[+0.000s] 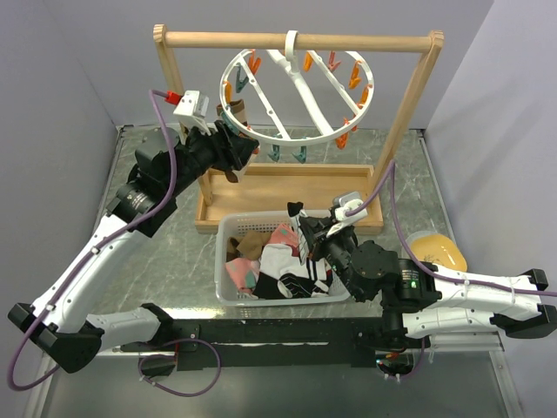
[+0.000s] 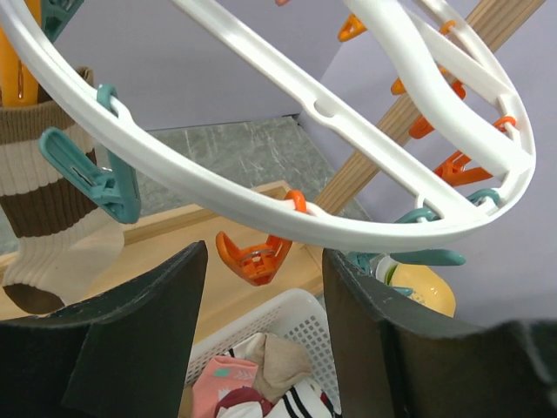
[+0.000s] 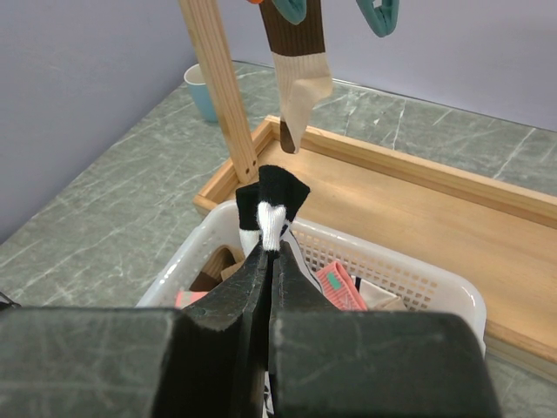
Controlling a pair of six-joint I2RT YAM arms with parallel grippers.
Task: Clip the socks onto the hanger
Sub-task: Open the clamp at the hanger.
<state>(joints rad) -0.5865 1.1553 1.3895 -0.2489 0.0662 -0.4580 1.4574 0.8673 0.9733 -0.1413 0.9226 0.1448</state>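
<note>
The white ring hanger [image 1: 296,91] hangs by its hook from the wooden crossbar, with orange and teal pegs round its rim. A brown-and-cream striped sock [image 1: 233,113] is clipped at its left side; it also shows in the left wrist view [image 2: 35,200]. My left gripper [image 1: 239,148] is open and empty just under the ring's left rim, with an orange peg [image 2: 257,257] between its fingers. My right gripper [image 1: 305,228] is shut on a black-and-white sock [image 3: 271,200] and holds it above the white basket [image 1: 228,292], which holds several more socks.
The tall wooden frame [image 1: 409,104] stands on a wooden tray base [image 1: 287,183] behind the basket. A yellow bowl [image 1: 438,251] sits to the right. A light blue cup [image 3: 198,87] stands beyond the frame's post.
</note>
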